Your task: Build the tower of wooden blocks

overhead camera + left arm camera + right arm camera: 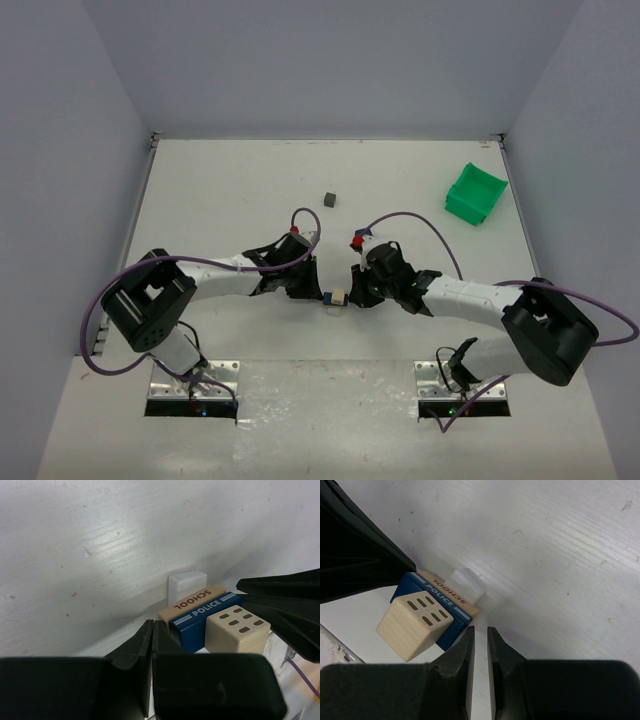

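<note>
L gripper [152, 626] & R gripper [481, 631], both pinched shut w/ nothing, sit beside wood block tower [200, 622]; a bump could knock top block [236, 630] off.

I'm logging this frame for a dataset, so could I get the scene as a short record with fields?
block stack: white block, SCHOOL block, POLICE block, windowed beige block, stacked bottom to top on the table
loose block: dark block, apart, farther out
bin: green bin, far right side
left claw: shut, empty, beside the stack
right claw: almost shut, empty, beside the stack
tower: standing
</note>
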Tool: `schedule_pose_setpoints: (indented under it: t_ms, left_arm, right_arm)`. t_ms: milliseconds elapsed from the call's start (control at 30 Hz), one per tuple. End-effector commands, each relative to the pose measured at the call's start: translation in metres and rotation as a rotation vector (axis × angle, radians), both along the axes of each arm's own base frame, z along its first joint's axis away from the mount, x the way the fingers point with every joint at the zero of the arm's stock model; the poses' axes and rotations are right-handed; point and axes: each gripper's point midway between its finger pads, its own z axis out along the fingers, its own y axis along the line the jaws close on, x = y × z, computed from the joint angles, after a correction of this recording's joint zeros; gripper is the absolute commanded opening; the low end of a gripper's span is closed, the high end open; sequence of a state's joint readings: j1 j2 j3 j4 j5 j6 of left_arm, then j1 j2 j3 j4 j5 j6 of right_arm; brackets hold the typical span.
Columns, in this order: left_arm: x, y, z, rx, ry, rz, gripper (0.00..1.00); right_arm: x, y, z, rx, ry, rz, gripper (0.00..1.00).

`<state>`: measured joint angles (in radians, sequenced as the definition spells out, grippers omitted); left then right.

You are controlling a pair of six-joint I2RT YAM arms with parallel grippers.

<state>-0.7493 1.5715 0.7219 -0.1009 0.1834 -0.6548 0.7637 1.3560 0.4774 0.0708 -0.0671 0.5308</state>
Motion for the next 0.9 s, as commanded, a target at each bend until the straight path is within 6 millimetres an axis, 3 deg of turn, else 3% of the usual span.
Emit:
schedule_pose_setpoints:
  t_ms: [0,467,867]
  left_arm:
    - [0.011,-0.016,0.019,-0.044,-0.06,-0.018,0.0]
    - [0.016,-0.012,0.02,-0.024,-0.075,0.012,0.0]
    - [0.019,-0.008,0.022,-0.007,-0.086,0.032,0.0]
  right_arm:
    - [0.013,0.011,0.016,0.026,-0.053,-0.001,0.16]
    - [0.005,0.008,0.011,0.037,-0.021,-0.025,0.15]
    - [0.011,-0.012,0.008,-0.017,-0.037,-0.138,0.16]
